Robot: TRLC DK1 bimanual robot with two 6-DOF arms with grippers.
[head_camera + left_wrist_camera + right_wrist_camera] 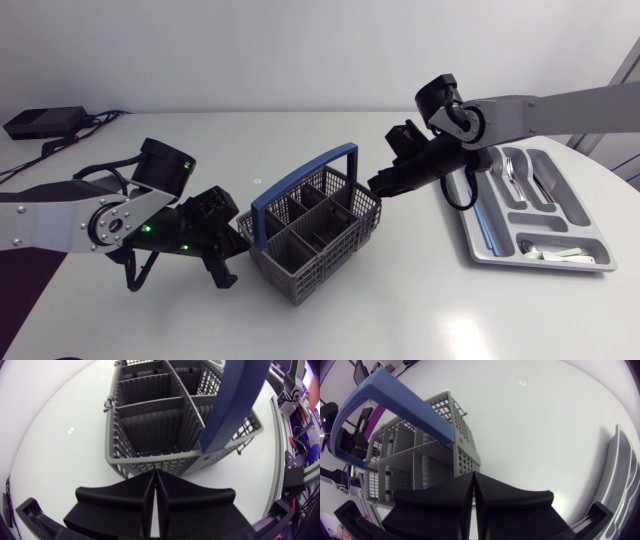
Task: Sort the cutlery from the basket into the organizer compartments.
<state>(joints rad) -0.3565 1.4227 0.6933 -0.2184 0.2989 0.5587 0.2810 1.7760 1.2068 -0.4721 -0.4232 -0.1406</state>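
Grey basket (300, 270) sits dead centre of the frame, with the organizer tray (480, 245) off at the right and some cutlery (515, 175) already in it. Left gripper (238, 243) is right at the basket's left corner and right gripper (378, 186) just off its right side, both with fingers pressed together on nothing.

The basket (312, 232) is matt grey plastic latticework, the organizer (480, 238) smooth silvery, the table (420, 300) glossy white.

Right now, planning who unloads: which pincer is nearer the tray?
The right pincer, between the basket and the tray; the left pincer sits on the basket's opposite side, away from the tray.
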